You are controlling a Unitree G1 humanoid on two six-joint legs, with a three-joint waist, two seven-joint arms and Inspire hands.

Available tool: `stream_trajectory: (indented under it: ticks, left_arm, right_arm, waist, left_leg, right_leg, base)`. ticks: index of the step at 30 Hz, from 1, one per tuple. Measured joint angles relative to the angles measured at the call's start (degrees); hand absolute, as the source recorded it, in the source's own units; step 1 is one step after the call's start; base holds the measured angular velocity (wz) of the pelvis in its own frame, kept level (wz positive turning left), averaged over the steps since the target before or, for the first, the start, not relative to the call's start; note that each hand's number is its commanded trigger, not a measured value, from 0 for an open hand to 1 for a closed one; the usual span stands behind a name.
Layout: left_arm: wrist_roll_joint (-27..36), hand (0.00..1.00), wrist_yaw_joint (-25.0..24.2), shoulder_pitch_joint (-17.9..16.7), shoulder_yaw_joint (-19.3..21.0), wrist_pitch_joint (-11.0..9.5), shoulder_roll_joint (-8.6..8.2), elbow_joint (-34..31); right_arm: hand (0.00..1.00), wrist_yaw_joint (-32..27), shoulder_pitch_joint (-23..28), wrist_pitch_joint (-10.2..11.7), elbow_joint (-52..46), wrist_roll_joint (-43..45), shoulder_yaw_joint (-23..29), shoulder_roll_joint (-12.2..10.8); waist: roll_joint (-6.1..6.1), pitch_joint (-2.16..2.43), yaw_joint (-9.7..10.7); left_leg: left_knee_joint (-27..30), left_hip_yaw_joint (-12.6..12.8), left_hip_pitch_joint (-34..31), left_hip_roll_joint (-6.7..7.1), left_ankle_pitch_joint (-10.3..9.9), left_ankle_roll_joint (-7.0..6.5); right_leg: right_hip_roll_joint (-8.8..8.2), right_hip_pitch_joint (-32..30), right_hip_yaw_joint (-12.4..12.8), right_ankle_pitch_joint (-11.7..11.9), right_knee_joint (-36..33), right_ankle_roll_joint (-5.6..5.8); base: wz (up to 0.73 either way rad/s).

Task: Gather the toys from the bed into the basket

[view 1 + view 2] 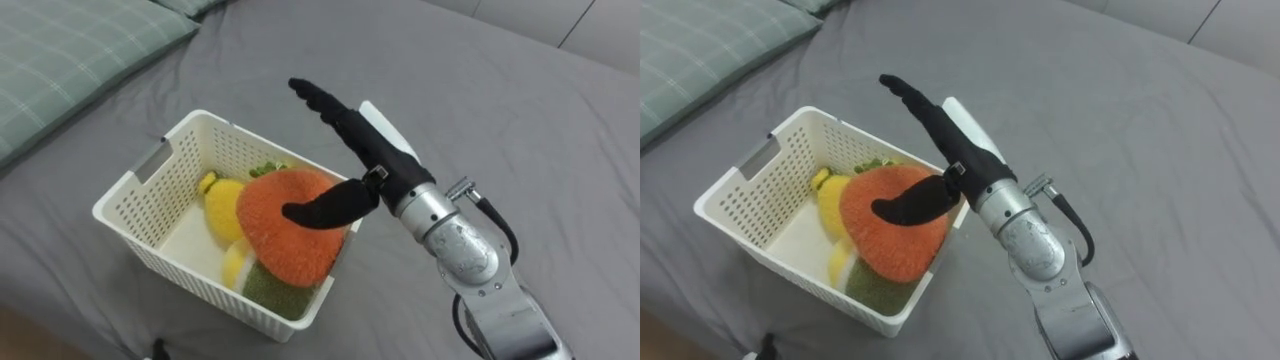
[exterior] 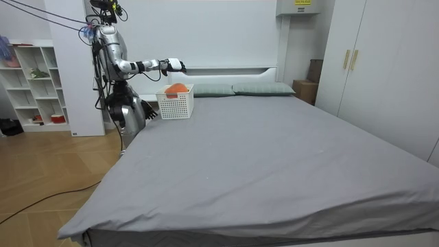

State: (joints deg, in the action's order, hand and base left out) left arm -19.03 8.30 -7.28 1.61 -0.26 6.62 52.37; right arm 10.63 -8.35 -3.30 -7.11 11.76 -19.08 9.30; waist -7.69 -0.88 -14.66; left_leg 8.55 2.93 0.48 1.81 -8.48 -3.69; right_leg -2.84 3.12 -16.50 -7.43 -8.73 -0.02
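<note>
A white slatted basket [image 1: 190,130] stands on the grey bed [image 1: 500,120] near its head end. Inside it lie a big orange plush toy [image 1: 285,225], a yellow plush toy [image 1: 225,205] and a green one [image 1: 270,288] under the orange. My right hand [image 1: 355,135] hovers over the basket's right rim, open, fingers straight and pointing away, thumb stretched over the orange toy; it holds nothing. In the room view I stand at the bed's head corner with the right arm held out over the basket [image 2: 175,106]. My left hand [image 2: 147,110] hangs low by my hip.
A green checked pillow [image 1: 70,60] lies left of the basket. Two pillows [image 2: 264,88] lie along the headboard. A white shelf unit [image 2: 31,82] stands behind me and a wardrobe [image 2: 384,62] at the room view's right. Grey sheet stretches wide on the basket's right.
</note>
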Motion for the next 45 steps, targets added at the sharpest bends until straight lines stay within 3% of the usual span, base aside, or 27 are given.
stream_trajectory:
  ticks: [5,11,26,34,38,45]
  left_arm:
    - [-1.1,0.0,0.0,0.0,0.0,-0.1,0.3,-0.3]
    - [-1.9,0.0,0.0,0.0,0.0,-0.1,0.43,-0.6]
    - [-1.9,0.0,-0.1,0.0,0.5,-0.1,0.33,-0.7]
    - [-1.8,0.0,0.1,-0.6,2.0,0.4,0.01,-0.7]
    - [-1.2,0.0,1.1,-1.9,2.2,1.1,-0.56,-0.5]
    - [1.0,0.0,2.5,-2.5,3.2,1.3,-1.12,1.3]
  right_arm:
    - [0.0,-0.1,0.0,0.1,0.8,0.0,0.0,0.0]
    - [0.0,-0.2,0.0,0.1,1.9,0.1,0.0,0.0]
    - [0.0,-4.1,2.1,0.8,4.5,-4.0,0.6,0.9]
    - [0.0,-6.6,4.9,3.3,4.6,-9.5,6.0,1.1]
    - [0.0,-9.6,5.6,3.3,4.9,-12.5,9.1,1.5]
    - [0.0,-13.5,11.1,4.5,5.0,-19.6,15.9,1.6]
  waist:
    - [-0.46,-0.18,0.0]
    - [-0.81,-0.08,0.0]
    - [-0.24,-0.22,0.7]
    - [1.3,-0.07,2.9]
    - [2.36,0.28,6.0]
    - [3.1,0.17,8.5]
  left_leg:
    - [0.0,-0.2,-0.2,0.01,0.0,0.01]
    - [0.2,-0.4,-0.3,0.03,0.0,0.01]
    - [0.7,-0.4,-0.3,0.03,0.0,0.02]
    - [0.9,0.7,0.1,-0.04,0.0,0.0]
    - [0.9,1.7,0.4,-0.09,0.0,-0.03]
    - [0.5,3.5,1.3,-0.48,-0.1,-0.06]
  right_leg:
    - [0.0,0.0,-0.1,0.0,0.0,0.0]
    - [-0.01,-0.1,-0.4,0.0,0.0,0.0]
    - [-0.09,0.0,0.0,0.0,0.1,0.0]
    - [-0.02,-0.1,2.3,0.0,0.0,-0.02]
    - [-0.03,0.0,2.6,0.1,-0.1,-0.01]
    - [-0.03,-0.4,4.1,0.2,-0.7,-0.15]
  base:
    - [0.01]
    - [0.0]
    - [0.0]
    - [-0.06]
    - [-0.07]
    - [-0.15]
